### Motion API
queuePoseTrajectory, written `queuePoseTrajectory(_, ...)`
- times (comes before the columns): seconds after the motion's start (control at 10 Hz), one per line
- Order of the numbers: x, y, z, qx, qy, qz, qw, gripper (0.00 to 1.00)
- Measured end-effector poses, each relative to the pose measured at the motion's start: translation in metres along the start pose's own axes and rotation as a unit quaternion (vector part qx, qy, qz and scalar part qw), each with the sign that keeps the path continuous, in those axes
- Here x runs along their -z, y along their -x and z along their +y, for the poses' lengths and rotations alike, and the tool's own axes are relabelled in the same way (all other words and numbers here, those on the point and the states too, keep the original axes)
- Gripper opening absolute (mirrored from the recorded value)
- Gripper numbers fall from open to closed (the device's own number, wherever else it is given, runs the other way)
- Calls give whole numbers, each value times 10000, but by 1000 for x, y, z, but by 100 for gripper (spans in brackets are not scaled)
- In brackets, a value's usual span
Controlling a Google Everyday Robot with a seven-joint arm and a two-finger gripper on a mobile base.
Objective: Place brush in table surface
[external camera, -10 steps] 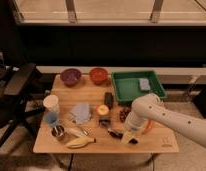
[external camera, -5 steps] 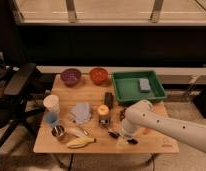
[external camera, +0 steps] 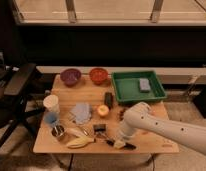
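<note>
Since the earlier frame the arm has come lower, toward the front edge of the surface (external camera: 155,141). The end effector (external camera: 123,138) is now just over the brush (external camera: 119,144), which lies flat there, to the right of the banana (external camera: 79,143). You cannot tell if it is grasping or released. The brush is probably light and stiff, and its slim handle may roll, so take it at mid-handle.

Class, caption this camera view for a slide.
Gripper low over the brush on the table, near the banana.
</note>
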Motion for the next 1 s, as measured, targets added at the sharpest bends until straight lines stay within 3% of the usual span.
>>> queuePoseTrajectory(0.3, 19, 6, -1, 211, -110, -202, 9995, 0)
queuePoseTrajectory(0.5, 58, 17, -4, 450, -260, -355, 9980, 0)
queuePoseTrajectory(0.7, 111, 26, -9, 660, -464, -594, 9950, 0)
queuePoseTrajectory(1.0, 178, 33, -27, 902, -753, -1184, 9860, 0)
